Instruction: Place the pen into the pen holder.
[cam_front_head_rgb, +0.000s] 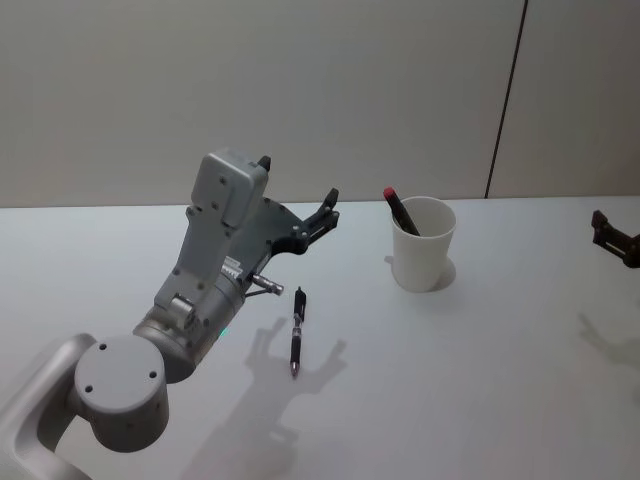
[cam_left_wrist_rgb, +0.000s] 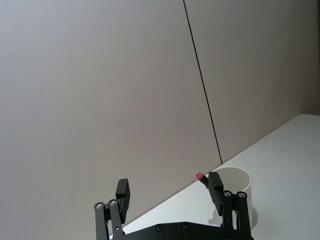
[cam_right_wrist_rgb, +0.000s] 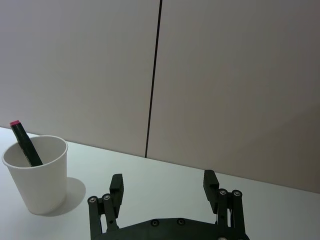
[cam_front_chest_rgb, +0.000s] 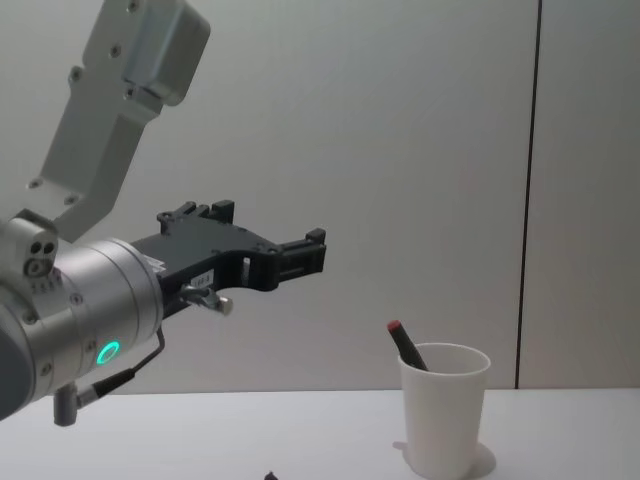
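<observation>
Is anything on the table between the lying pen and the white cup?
Nothing: in the head view, bare white table lies between the pen and the pen holder.

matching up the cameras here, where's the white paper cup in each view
Head view: pen holder, right of centre on the table.
Chest view: lower right of the picture.
Left wrist view: picture's lower right, partly behind a finger of the open left end effector.
Right wrist view: picture's lower left, beyond the open right end effector.
Shared landmark: the red-topped pen leaning inside it.
</observation>
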